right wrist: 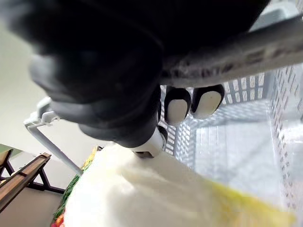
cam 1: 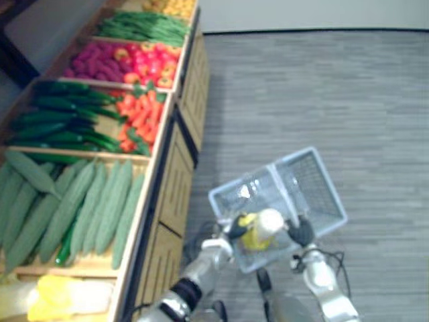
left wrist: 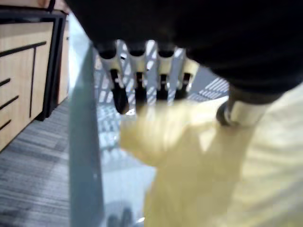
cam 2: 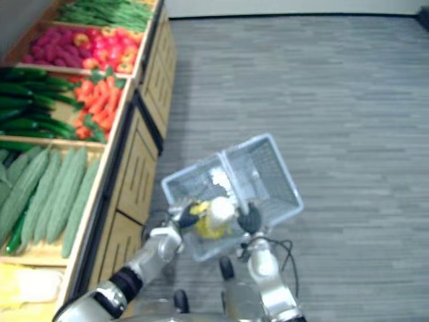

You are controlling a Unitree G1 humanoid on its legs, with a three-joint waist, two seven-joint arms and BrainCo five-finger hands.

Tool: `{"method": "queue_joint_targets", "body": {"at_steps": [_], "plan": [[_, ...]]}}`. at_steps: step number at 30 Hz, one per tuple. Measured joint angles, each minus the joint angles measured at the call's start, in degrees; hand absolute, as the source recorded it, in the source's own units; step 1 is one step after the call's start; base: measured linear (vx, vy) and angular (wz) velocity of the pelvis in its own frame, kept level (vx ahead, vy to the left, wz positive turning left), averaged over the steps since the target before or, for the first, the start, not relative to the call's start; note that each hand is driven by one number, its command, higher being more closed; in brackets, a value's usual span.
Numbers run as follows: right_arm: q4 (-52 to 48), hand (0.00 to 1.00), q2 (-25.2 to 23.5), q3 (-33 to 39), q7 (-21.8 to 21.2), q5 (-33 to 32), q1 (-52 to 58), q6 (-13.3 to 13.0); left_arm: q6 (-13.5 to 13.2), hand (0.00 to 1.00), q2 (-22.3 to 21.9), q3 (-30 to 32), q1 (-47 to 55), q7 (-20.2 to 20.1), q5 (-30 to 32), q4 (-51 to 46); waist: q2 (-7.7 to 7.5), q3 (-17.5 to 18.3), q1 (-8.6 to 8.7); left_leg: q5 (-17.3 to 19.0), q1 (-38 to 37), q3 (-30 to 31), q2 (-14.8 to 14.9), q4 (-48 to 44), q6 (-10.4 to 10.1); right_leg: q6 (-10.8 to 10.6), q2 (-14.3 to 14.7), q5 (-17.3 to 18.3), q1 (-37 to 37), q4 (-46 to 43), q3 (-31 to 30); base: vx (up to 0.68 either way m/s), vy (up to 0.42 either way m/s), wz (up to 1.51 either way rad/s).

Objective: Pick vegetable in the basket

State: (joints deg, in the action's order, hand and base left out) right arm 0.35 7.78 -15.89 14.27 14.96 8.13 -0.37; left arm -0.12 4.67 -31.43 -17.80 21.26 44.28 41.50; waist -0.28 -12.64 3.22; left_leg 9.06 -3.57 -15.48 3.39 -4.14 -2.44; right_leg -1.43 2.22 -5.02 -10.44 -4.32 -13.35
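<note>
A pale grey plastic basket (cam 1: 315, 181) hangs over the floor in front of me. A yellow and white leafy vegetable (cam 1: 258, 228) lies at the basket's near end, and my left hand (cam 1: 236, 231) is opening over it from the left. In the left wrist view the fingers (left wrist: 137, 71) and thumb stand apart over the vegetable (left wrist: 189, 161), just inside the basket's rim (left wrist: 85, 142). My right hand (cam 1: 301, 233) grips the basket's handle (right wrist: 236, 49) at the near right, with its fingers (right wrist: 177, 104) wrapped under the bar and the vegetable (right wrist: 142, 194) close below.
A wooden produce stand (cam 1: 177, 174) runs along my left. Its bins hold long pale green gourds (cam 1: 74, 201), dark cucumbers (cam 1: 60, 121), carrots (cam 1: 141, 114), red and purple produce (cam 1: 127, 60) and yellow leafy heads (cam 1: 53, 295). Grey floor (cam 1: 322, 87) stretches to the right.
</note>
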Motion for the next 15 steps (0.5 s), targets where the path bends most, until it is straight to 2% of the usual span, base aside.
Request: {"method": "queue_joint_targets", "body": {"at_steps": [1,2,3,4,6,7,11,13,14,15], "plan": [[-0.1,1.0,0.0,-0.2,-0.5,-0.3,-0.1,-0.5,0.3,0.0,0.0,0.2,0.0,-0.3,1.2,0.1,-0.71,-0.2,0.01,0.1,-0.6,-1.6,0.2,0.1,0.3,0.6,-0.9,2.8,-0.7,-1.1,2.4,-0.02,0.043,-0.59],[-0.1,1.0,0.0,-0.3,-0.7,-0.4,-0.1,-0.6,0.3,0.0,0.0,0.2,0.1,-0.3,1.6,0.1,-1.02,-0.4,0.02,0.3,-1.1,-2.4,0.1,0.1,0.5,1.4,-1.9,3.8,-1.3,-2.4,5.7,-0.02,0.049,-0.59],[0.0,1.0,-0.3,-0.2,-0.9,-0.9,0.0,-0.8,0.3,0.0,0.0,0.2,0.1,-0.4,1.8,0.5,-1.52,-0.7,0.01,0.8,-2.4,-3.6,0.0,0.0,0.9,1.5,-3.8,4.2,-1.5,-4.9,11.0,-0.02,0.047,-0.45],[0.1,1.0,-0.9,-0.2,-1.0,-1.5,0.6,-0.8,0.4,0.0,0.0,0.3,0.1,-0.4,1.9,1.0,-1.76,-0.8,0.33,1.4,-3.6,-4.2,-0.1,-0.1,0.9,1.4,-4.5,5.2,-1.5,-7.0,12.8,0.0,0.048,-0.32],[0.5,1.0,-1.0,0.0,-1.1,-1.5,1.6,-0.9,0.4,0.0,0.3,0.7,0.1,-0.4,1.9,1.0,-1.8,-0.8,1.42,2.4,-4.3,-4.2,-0.1,-0.5,0.6,1.2,-4.8,6.9,-2.0,-9.3,13.2,0.03,0.021,-0.06],[0.7,1.0,-1.0,0.1,-1.2,-1.5,2.1,-0.9,0.4,0.0,0.5,1.6,0.1,-0.4,1.9,0.9,-1.78,-0.8,1.43,2.7,-4.3,-4.3,-0.2,-0.5,0.4,1.2,-5.0,7.5,-2.5,-10.0,13.6,0.05,0.015,-0.08],[3.5,1.0,-1.3,1.0,-1.2,-1.4,3.2,-0.9,1.0,0.0,0.6,4.9,0.2,-0.2,1.7,0.8,-1.49,-0.9,1.49,2.8,-3.5,-4.1,0.7,0.1,0.1,0.8,-5.3,6.8,-3.3,-9.2,16.6,0.1,0.003,-0.02],[6.2,1.0,-2.1,2.7,-1.3,-1.3,3.4,-0.8,1.2,0.0,1.0,5.5,0.6,-0.1,1.1,-0.5,-1.07,-1.1,1.49,3.1,-4.1,-4.0,1.8,0.2,-0.1,0.5,-5.2,6.4,-4.2,-12.0,18.9,0.11,-0.015,0.03],[7.6,1.0,-2.4,3.2,-1.3,-1.2,3.4,-0.5,1.1,0.0,1.1,6.8,1.8,0.0,0.8,-1.8,-0.35,-1.6,1.41,3.4,-5.3,-4.0,2.7,0.7,-0.3,1.2,-4.9,7.9,-6.6,-16.6,19.6,0.12,-0.011,0.02],[8.3,1.0,-2.7,3.3,-1.3,-1.0,3.9,-0.3,0.3,0.0,1.2,7.2,3.3,0.3,0.3,-2.8,0.0,-1.8,1.46,4.1,-6.7,-3.9,3.2,1.0,-1.4,1.3,-5.4,7.9,-6.9,-16.1,19.4,0.18,-0.028,0.06]]}}
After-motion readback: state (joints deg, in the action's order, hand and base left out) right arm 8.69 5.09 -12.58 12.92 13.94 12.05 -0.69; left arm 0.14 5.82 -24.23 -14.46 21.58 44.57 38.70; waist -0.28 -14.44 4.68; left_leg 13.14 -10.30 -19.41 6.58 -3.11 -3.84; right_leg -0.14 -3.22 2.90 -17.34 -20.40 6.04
